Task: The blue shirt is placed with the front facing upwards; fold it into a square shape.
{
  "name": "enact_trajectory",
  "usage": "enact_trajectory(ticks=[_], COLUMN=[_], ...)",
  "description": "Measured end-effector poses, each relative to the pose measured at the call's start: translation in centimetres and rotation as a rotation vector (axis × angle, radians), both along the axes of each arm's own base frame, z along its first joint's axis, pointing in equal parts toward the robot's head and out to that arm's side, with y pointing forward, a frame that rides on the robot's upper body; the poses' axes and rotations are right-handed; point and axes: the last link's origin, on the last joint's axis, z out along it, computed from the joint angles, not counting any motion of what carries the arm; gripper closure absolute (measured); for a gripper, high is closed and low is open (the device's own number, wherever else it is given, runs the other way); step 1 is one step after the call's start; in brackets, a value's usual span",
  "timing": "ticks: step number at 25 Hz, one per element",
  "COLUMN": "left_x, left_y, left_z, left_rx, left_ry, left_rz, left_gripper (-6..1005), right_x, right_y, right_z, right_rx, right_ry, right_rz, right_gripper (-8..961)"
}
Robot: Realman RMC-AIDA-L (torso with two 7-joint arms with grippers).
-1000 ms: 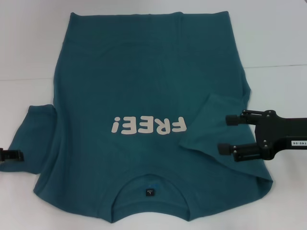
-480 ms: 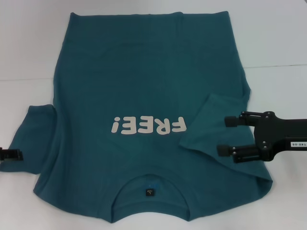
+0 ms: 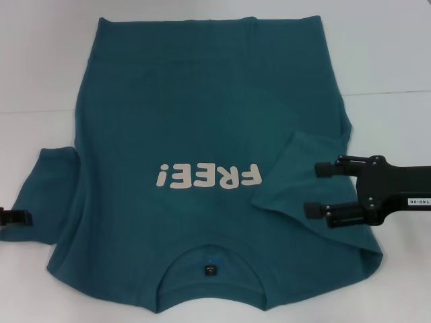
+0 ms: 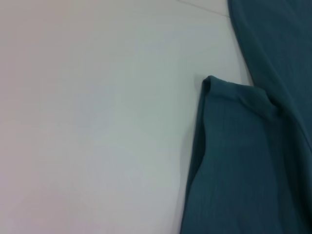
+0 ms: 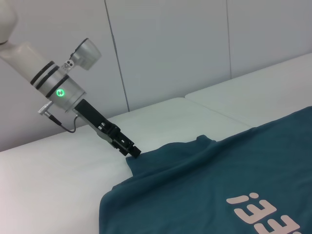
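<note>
Hovering right gripper (image 3: 315, 189), fingers spread, over the folded-in right sleeve of the blue shirt (image 3: 202, 128), flat on the table (image 3: 390, 60); left gripper (image 3: 15, 217) at left sleeve (image 3: 47, 192), fingers unclear. Better pinching hem edges squarely.

From my head camera I read white "FREE!" lettering (image 3: 207, 177) across the chest of the blue shirt (image 3: 202, 101), upside down to me. At 6 o'clock from it, inside the collar, sits a small dark neck label (image 3: 210, 270), too small to read. A white sticker (image 3: 419, 202) on the right arm shows "140-06".
</note>
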Motion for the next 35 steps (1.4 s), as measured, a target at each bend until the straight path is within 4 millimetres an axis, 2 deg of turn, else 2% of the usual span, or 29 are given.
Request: enact_trajectory(ticks=[35], left_x=[-0.20], left_y=[0.02], left_z=[-0.57], left_rx=[-0.010], left_ry=[0.001], left_rz=[-0.003], left_gripper=[126], right_x=[-0.11], right_y=[0.01], right_z=[-0.38], right_rx=[-0.014], right_ry=[-0.012], right_rz=[0.007], right_gripper=[6])
